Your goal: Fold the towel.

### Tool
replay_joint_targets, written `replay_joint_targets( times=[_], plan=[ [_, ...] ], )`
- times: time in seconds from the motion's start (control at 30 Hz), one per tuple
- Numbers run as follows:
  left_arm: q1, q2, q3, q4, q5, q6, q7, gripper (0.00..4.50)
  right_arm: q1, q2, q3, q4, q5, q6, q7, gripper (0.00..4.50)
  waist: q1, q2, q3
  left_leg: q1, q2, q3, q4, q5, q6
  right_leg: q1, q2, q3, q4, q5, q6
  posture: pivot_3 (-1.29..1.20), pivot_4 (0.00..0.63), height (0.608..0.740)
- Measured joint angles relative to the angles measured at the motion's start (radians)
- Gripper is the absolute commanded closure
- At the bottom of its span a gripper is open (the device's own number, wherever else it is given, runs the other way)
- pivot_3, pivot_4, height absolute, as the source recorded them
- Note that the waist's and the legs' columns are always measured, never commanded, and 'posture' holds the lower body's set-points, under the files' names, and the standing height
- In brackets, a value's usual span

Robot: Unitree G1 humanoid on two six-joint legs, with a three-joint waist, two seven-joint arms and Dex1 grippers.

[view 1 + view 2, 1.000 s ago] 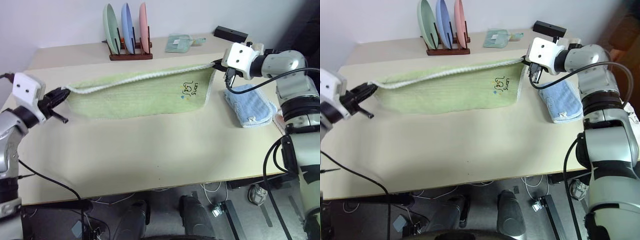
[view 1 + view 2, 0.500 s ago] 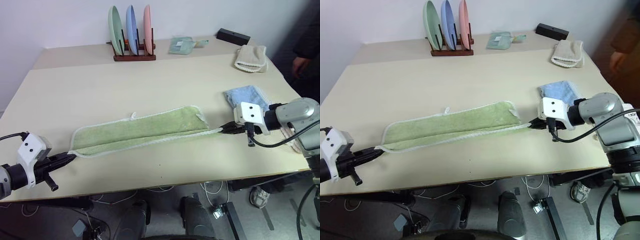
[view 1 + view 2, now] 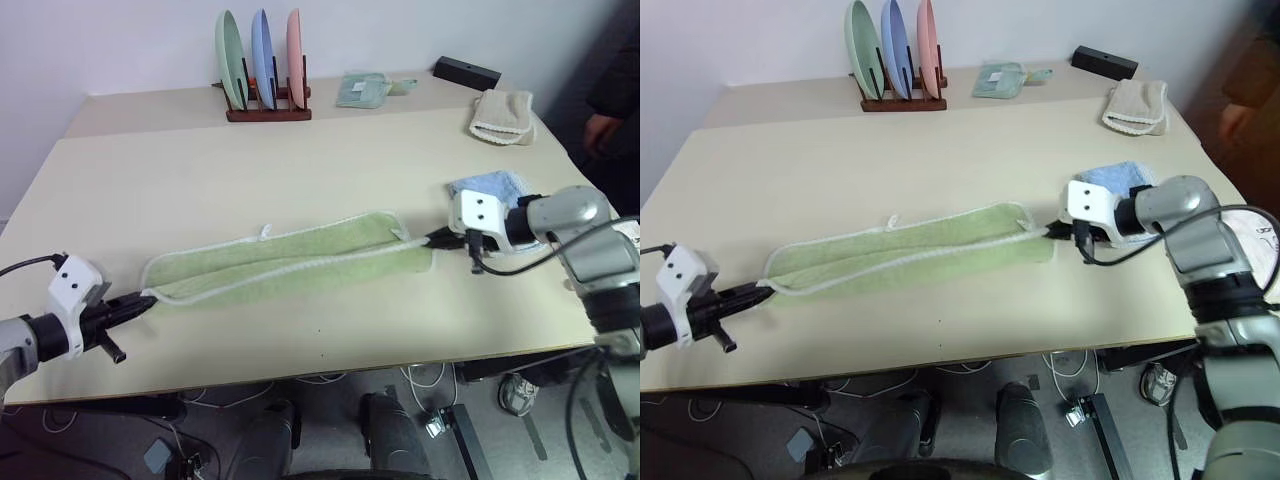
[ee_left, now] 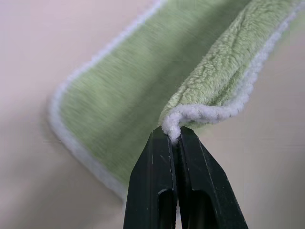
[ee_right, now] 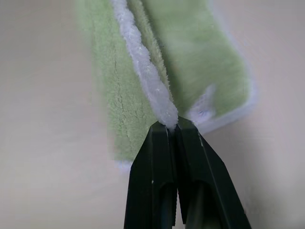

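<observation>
The light green towel [image 3: 290, 262] lies as a long, narrow band across the near half of the bench [image 3: 300, 160], in front of the plate rack [image 3: 262, 98], its long axis running from the robot's left to its right and rising slightly toward the right end. It is doubled lengthwise: a white-edged upper layer rests over the lower one, with the far edge of the lower layer showing beyond it. Each end of that upper edge is pinched in jaws pressed tight together: the left gripper [image 3: 140, 302] holds the left corner low near the bench's front edge, and the right gripper [image 3: 437, 238] holds the right corner, just beside the light blue towel [image 3: 490, 186] and well in front of the beige towel [image 3: 503, 113]. The towel stretches straight out from both pairs of jaws, each arm at its own end and neither nearer the middle, so the next fold probably turns on bringing one end along that axis toward the other. Compared with half a second earlier, the right end has gone back toward the blue towel and the upper layer lies further over the lower one; a second earlier the towel hung raised in front of the plate rack, logo showing.
</observation>
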Motion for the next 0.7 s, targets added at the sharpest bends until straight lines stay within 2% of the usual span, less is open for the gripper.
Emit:
replay_joint_targets(
  times=[0.27,0.47,0.57,0.7],
  plan=[
    [-0.149,0.004,-0.093,0.170,0.034,-0.018,0.000,4.50,-0.226,0.182,0.068,0.408,-0.127,-0.178,-0.102,4.47,-0.007,0.000,0.000,0.000,0.000,-0.001,-0.002,0.000,-0.001,-0.002,0.001,0.000,0.000,0.001,-0.001,0.00,0.150,0.738],
    [-0.169,-0.005,-0.121,0.224,0.045,-0.020,0.012,4.50,-0.289,0.237,0.080,0.588,-0.179,-0.266,-0.156,4.47,-0.008,0.000,0.000,0.000,0.001,-0.001,-0.002,0.000,-0.001,-0.003,0.002,0.000,0.001,0.002,-0.002,0.00,0.150,0.738],
    [-0.169,-0.017,-0.120,0.232,0.039,-0.009,0.021,3.54,-0.299,0.245,0.077,0.627,-0.188,-0.279,-0.176,3.56,-0.008,0.000,0.000,0.000,0.001,-0.001,-0.002,0.001,-0.001,-0.003,0.002,0.000,0.001,0.002,-0.002,0.00,0.150,0.738],
    [-0.170,-0.035,-0.100,0.254,0.041,-0.004,0.065,1.67,-0.312,0.247,0.059,0.649,-0.189,-0.286,-0.236,1.73,-0.009,0.000,0.000,0.000,0.001,-0.001,-0.002,0.001,-0.001,-0.003,0.002,0.000,0.001,0.002,-0.002,0.00,0.150,0.738]
  ],
)
